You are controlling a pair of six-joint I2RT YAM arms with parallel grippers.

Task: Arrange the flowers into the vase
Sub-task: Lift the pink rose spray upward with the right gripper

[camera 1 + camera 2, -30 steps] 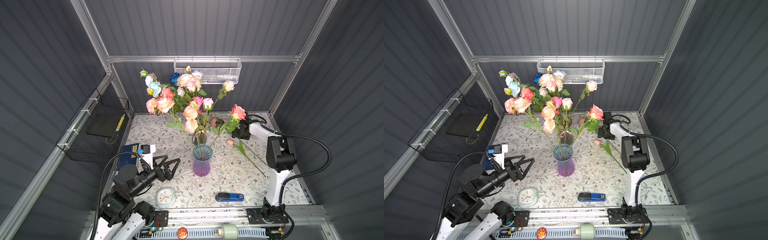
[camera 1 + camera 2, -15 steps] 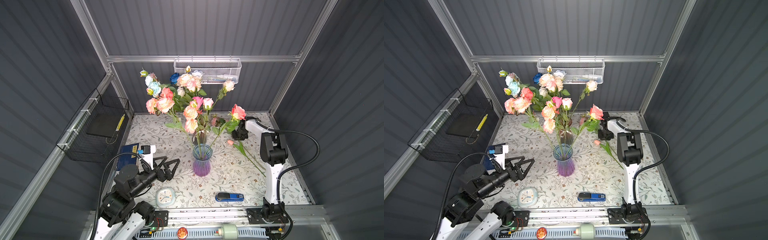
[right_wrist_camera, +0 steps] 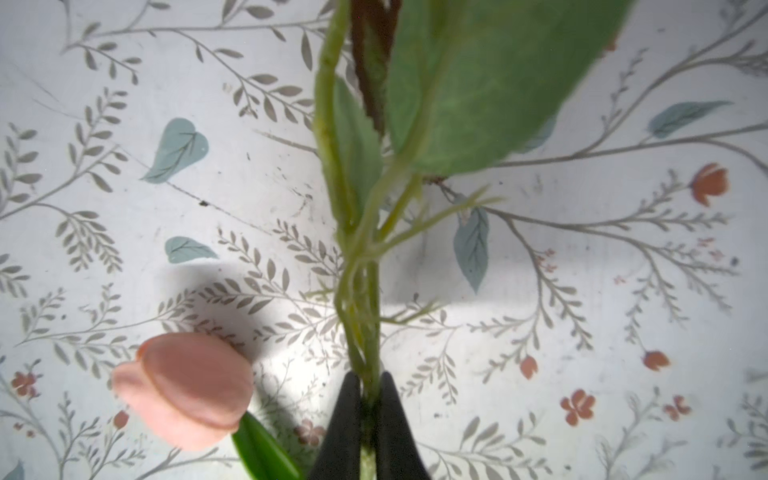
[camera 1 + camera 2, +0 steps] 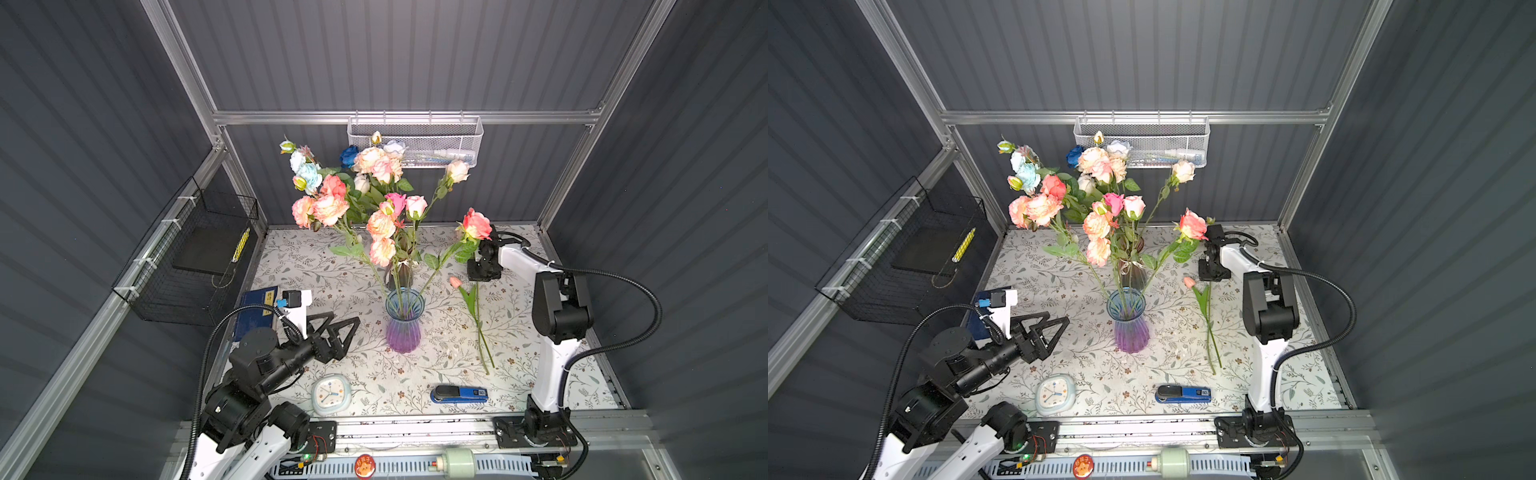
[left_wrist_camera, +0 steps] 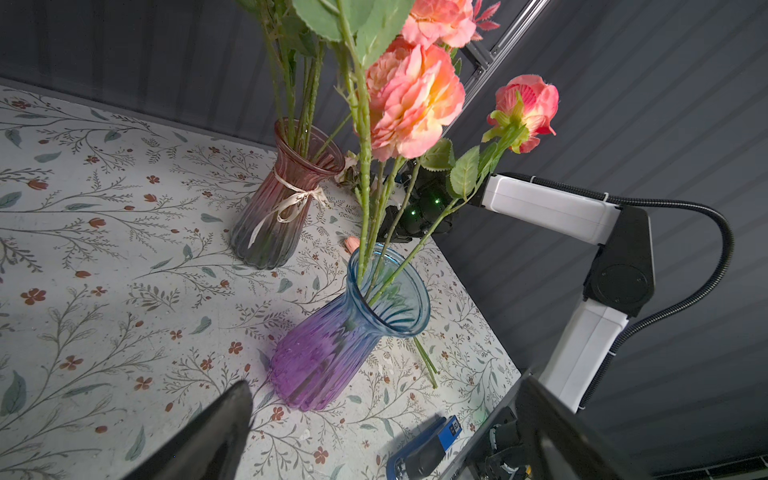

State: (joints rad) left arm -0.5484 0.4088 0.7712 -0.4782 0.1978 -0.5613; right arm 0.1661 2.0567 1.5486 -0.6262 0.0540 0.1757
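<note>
Over on the right of the worktop (image 4: 291, 266), the right hand (image 3: 368, 390) has just pinched shut on a loose rose stem (image 3: 357, 286), likely to put it in the vase, a tulip (image 3: 187, 386) lying alongside, the left hand (image 4: 340, 319) hanging spread

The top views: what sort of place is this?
Probably a robot test cell, not a home: grey ribbed walls on an aluminium frame, a left arm and a right arm mounted at a front rail, a floral-covered table staged with flowers in a vase.
</note>
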